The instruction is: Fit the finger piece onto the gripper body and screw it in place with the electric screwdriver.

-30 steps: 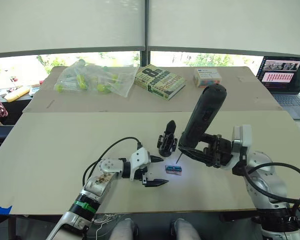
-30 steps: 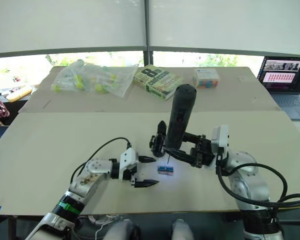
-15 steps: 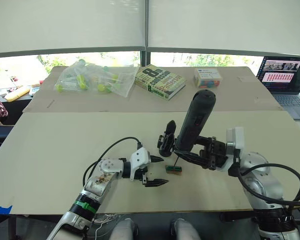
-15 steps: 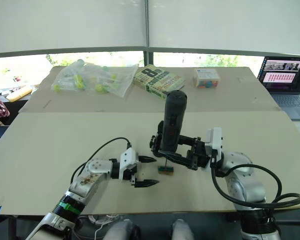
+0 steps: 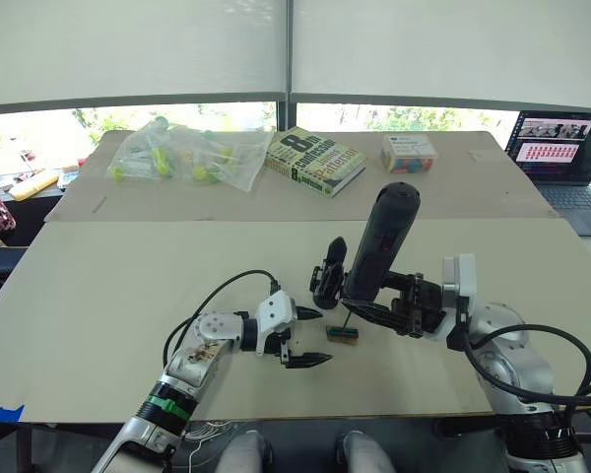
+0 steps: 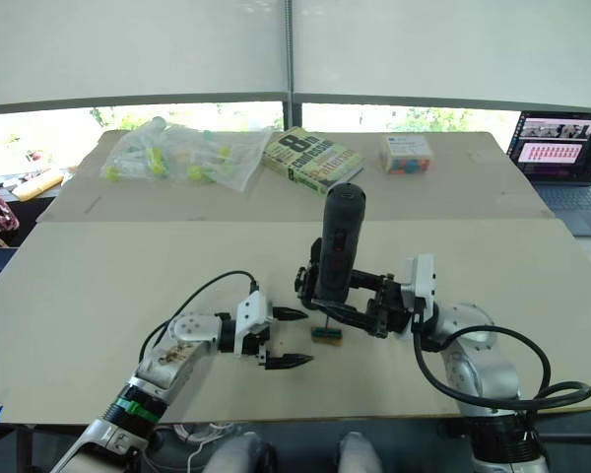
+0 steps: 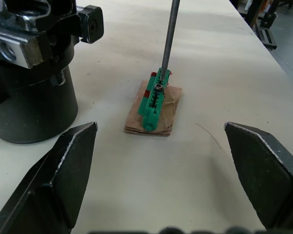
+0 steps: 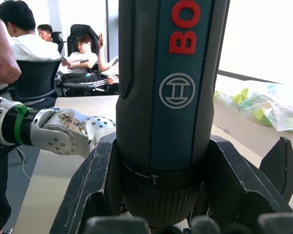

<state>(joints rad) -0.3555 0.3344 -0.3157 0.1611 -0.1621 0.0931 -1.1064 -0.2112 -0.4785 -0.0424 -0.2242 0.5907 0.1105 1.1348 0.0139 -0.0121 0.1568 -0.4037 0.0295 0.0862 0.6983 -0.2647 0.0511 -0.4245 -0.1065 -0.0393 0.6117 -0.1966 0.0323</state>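
Left eye view: your right gripper (image 5: 399, 310) is clamped around the lower barrel of the electric screwdriver (image 5: 379, 243), which stands nearly upright, leaning a bit away from you. It looks long and top-heavy, rigid, matte shell, so I'd keep the grip low near the collar to stop it tipping. The bit comes down onto the small green plastic holder on a piece of brown cardboard (image 5: 343, 334) on the table (image 5: 98, 286). The gripper body (image 5: 328, 274) stands just behind that holder, close beside the screwdriver. Your left gripper (image 5: 300, 337) has its fingers spread, empty, just left of the holder.

Left wrist view: the bit's tip sits in a screw head on the green holder (image 7: 155, 104), between the open fingers and ahead of them. The gripper body's round base (image 7: 29, 92) is a chunky rigid block, probably stable; grab it by the base.

Right wrist view: both fingers press on the screwdriver's barrel (image 8: 168, 97).

Can't pick out the finger piece.
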